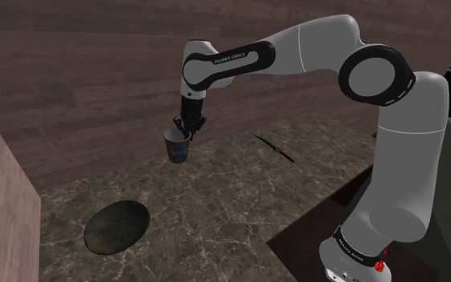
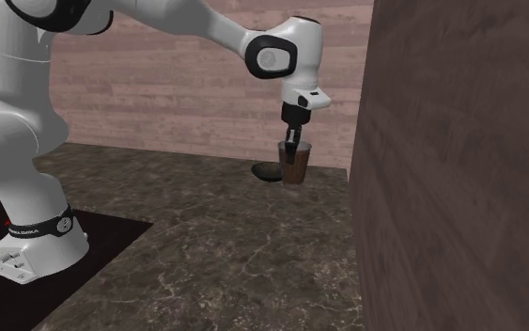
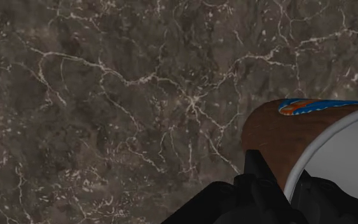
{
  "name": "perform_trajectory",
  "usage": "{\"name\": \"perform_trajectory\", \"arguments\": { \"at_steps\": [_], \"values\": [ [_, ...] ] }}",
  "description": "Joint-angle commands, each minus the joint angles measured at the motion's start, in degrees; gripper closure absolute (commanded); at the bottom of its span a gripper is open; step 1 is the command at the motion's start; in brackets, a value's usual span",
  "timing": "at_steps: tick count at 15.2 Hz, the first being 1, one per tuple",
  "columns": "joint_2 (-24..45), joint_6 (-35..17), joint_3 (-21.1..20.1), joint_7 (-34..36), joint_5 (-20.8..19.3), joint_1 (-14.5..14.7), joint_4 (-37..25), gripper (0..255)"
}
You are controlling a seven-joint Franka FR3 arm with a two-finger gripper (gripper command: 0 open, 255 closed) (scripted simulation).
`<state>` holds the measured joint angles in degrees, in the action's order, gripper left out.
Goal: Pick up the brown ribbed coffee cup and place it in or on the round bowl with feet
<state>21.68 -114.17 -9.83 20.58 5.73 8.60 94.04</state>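
I see the gripper (image 1: 188, 133) clenched on the brown cup's (image 1: 179, 150) rim, above the marble counter (image 1: 239, 200); the dark bowl (image 1: 117, 227) lies well apart, nearer left.

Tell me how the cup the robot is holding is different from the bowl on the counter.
The cup is brown with a blue and orange patch; the bowl is plain dark grey. The cup is tall and narrow; the bowl is wide and low. The cup hangs in the gripper, clasped by its rim; the bowl sits on the counter. Both are round and open on top.
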Motion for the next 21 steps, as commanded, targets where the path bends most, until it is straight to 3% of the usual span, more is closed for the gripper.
{"name": "perform_trajectory", "arguments": {
  "at_steps": [1,12,21],
  "values": [
    [-0.48,-0.36,-0.76,2.50,-0.15,1.68,0.49,255],
    [1.92,0.55,-4.40,16.24,-2.25,11.32,-4.55,255],
    [8.95,4.32,-6.37,27.44,-5.40,20.44,-16.56,255]
  ]
}}
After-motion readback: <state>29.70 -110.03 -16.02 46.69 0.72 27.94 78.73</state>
